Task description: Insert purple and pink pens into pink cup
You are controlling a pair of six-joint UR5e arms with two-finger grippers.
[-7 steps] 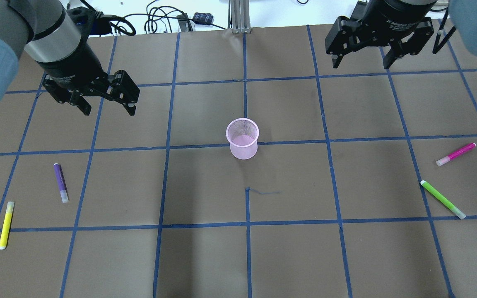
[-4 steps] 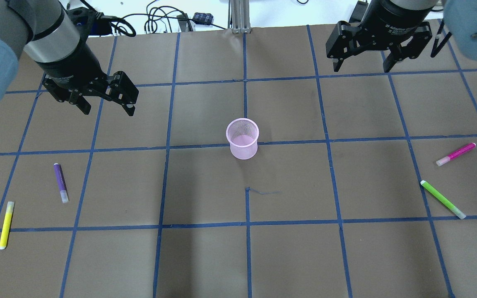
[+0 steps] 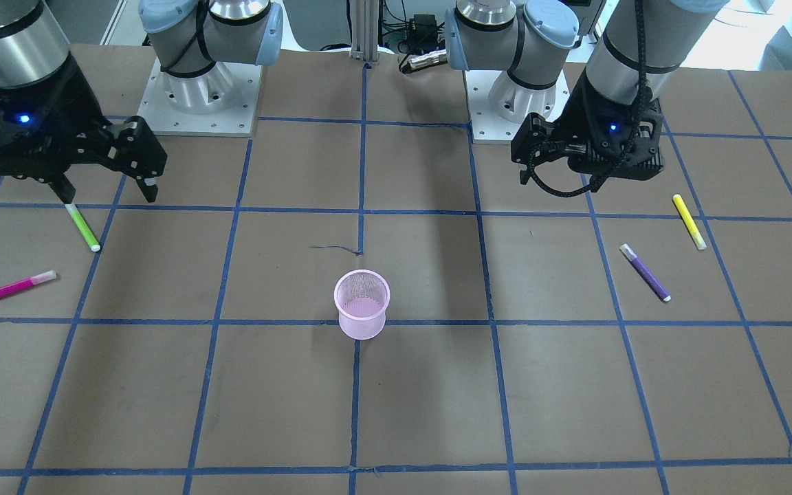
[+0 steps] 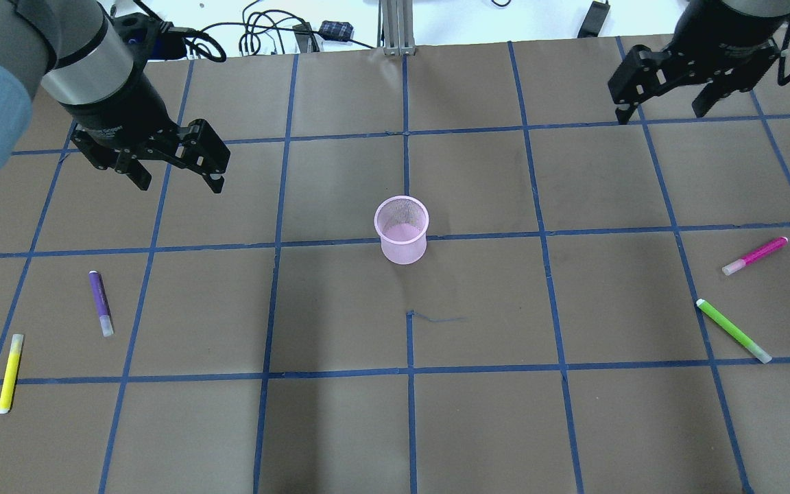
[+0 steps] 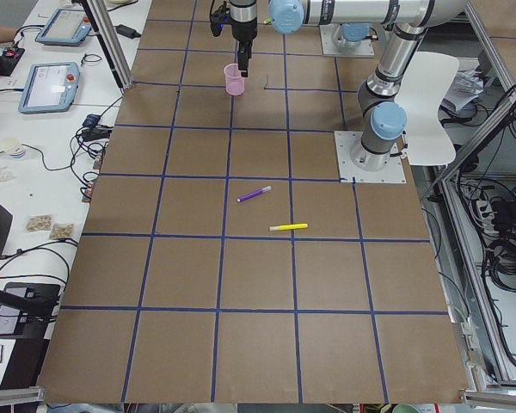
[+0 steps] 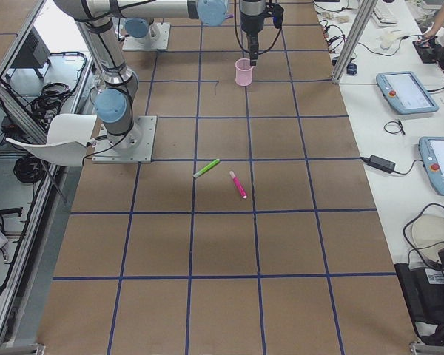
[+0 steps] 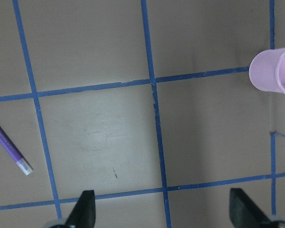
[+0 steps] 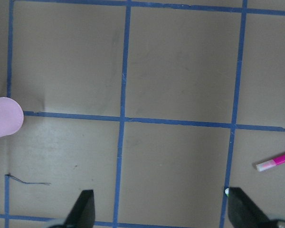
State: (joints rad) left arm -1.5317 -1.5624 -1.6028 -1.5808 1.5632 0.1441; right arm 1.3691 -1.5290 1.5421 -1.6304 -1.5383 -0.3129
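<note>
The pink mesh cup (image 4: 402,230) stands upright and empty at the table's middle; it also shows in the front view (image 3: 361,304). The purple pen (image 4: 101,303) lies flat on the left side, and shows in the left wrist view (image 7: 10,154). The pink pen (image 4: 755,255) lies flat at the far right, and shows in the right wrist view (image 8: 275,160). My left gripper (image 4: 179,182) hovers open and empty, behind the purple pen. My right gripper (image 4: 660,113) hovers open and empty at the back right, well behind the pink pen.
A green pen (image 4: 733,331) lies in front of the pink pen. A yellow pen (image 4: 10,372) lies near the left edge, beside the purple pen. Cables and a metal post (image 4: 395,27) sit beyond the table's back edge.
My right gripper has moved to the right along the back of the table, staying open. My left gripper has hardly moved. Pens and cup are unmoved.
</note>
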